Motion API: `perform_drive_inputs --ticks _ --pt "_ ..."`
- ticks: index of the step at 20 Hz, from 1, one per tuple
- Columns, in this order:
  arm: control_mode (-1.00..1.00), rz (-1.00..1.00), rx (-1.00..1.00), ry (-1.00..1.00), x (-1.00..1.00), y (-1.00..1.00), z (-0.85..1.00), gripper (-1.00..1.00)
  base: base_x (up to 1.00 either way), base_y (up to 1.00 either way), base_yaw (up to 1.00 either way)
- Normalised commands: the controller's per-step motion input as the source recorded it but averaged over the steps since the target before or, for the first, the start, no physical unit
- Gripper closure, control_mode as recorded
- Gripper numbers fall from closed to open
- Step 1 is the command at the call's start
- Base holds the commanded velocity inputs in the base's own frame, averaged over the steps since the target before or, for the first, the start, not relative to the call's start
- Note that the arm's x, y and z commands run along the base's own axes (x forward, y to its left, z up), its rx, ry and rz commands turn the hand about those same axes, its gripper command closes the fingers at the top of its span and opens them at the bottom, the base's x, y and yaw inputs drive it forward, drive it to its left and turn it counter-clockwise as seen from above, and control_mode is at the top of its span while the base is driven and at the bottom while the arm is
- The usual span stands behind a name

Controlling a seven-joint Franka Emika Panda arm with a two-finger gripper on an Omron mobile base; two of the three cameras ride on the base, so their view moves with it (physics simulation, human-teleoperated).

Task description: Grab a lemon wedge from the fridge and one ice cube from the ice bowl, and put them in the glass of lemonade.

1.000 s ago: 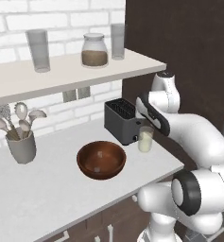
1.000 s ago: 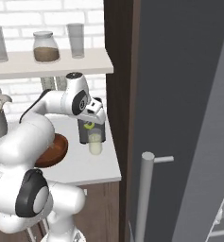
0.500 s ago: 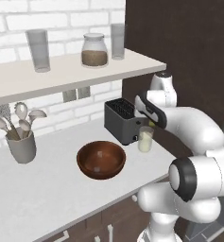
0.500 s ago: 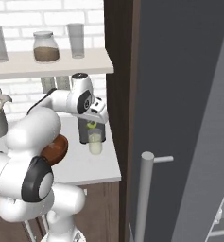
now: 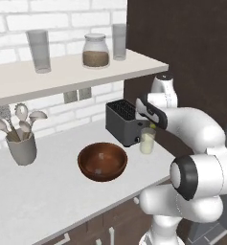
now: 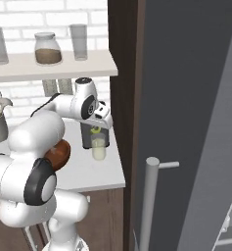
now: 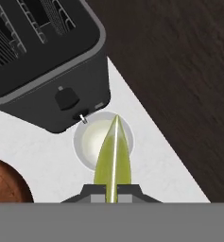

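My gripper (image 7: pixel 112 191) is shut on a yellow-green lemon wedge (image 7: pixel 113 158), whose tip points out over the glass of lemonade (image 7: pixel 90 142) right below it. From the sides, the gripper (image 5: pixel 152 125) hangs just above the small tumbler (image 5: pixel 147 141) in front of the toaster, with the wedge (image 6: pixel 95 130) a little over the glass (image 6: pixel 98 148). The dark wooden ice bowl (image 5: pixel 84 165) sits left of the glass; I cannot make out the ice cube in it. The grey fridge (image 6: pixel 186 98) rises at the right.
A black toaster (image 5: pixel 123 122) stands just behind the glass, near the dark cabinet side. A grey utensil cup (image 5: pixel 22 149) is at the far left. A shelf (image 5: pixel 62 72) above carries a jar and tall glasses. The fridge's silver handle (image 6: pixel 149 196) stands near the counter's right edge.
The arm's elbow has moved up while the gripper keeps the wedge over the glass, a touch lower. The grip has not changed.
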Motion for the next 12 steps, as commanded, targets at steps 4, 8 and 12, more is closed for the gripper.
perform_drive_inputs --ticks 4,8,12 --pt "-1.00 0.00 0.00 0.00 0.09 0.00 0.00 1.00 0.00 0.00 0.00" --pt "-1.00 0.00 0.00 0.00 0.00 0.00 0.00 1.00 0.00 0.00 0.00" --pt "-1.00 0.00 0.00 0.00 0.02 0.00 0.00 1.00 0.00 0.00 0.00"
